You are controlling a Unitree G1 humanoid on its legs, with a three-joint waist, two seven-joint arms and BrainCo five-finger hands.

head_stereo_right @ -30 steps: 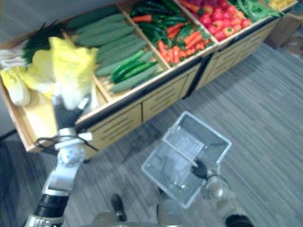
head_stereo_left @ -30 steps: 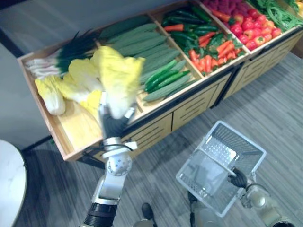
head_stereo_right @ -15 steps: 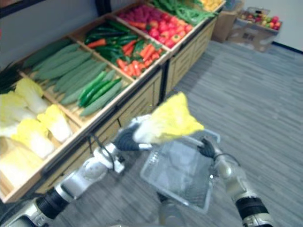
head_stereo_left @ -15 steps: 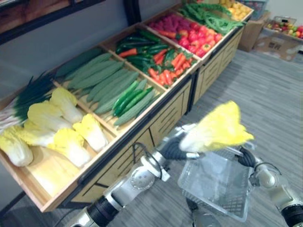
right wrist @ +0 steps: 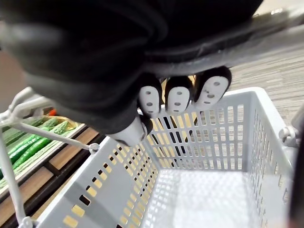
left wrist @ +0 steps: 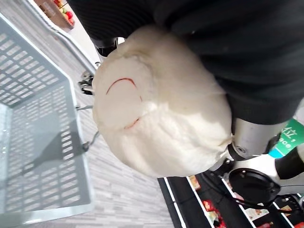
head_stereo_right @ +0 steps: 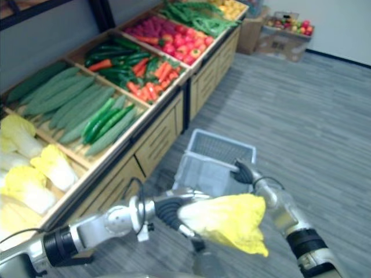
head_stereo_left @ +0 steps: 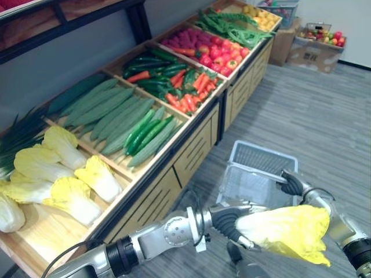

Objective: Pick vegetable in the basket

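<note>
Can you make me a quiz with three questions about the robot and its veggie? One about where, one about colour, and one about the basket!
1. Where is the cabbage?
A on a plate; B in the left hand; C in a bag.
2. What colour are its leaves?
A purple; B red; C yellow.
3. How is the basket?
A empty; B full; C upside down.
Answers: 1 B, the hand's fingers wrap round its base. 2 C, the leaves are yellow. 3 A, its mesh bottom lies bare while the right hand holds its handle.
</note>
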